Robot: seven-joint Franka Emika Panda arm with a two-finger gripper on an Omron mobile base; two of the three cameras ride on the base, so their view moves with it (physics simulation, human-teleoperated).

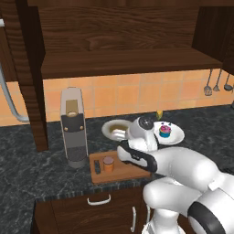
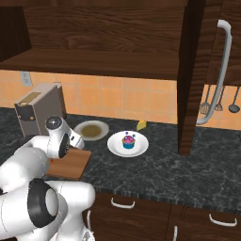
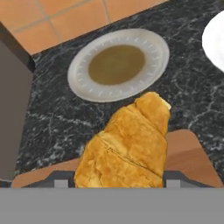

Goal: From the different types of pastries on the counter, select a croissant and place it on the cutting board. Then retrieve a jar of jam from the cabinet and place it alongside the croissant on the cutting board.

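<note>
- Croissant (image 3: 127, 144) fills the lower middle of the hand view, golden and lumpy, between the gripper's (image 3: 114, 183) two finger tips, which are clamped on it.
- It hangs over the far edge of the cutting board (image 3: 192, 153), with the board's brown wood showing to either side of it.
- Beyond the cutting board on the counter (image 3: 57, 118) lies a grey plate (image 3: 87, 83) with a brown centre.
- Jar of jam (image 1: 108, 163) stands upright on the cutting board (image 1: 121, 173), near its dark slot handle.
- Cupcake (image 2: 128, 140) with pink frosting and a blue wrapper sits on a white plate (image 2: 117, 148), to the right of the cutting board (image 2: 70, 164).
- Grey coffee machine (image 1: 73, 128) stands just left of the cutting board.
- Cabinet (image 1: 123, 41) hangs above the cutting board, its shelf in view.
</note>
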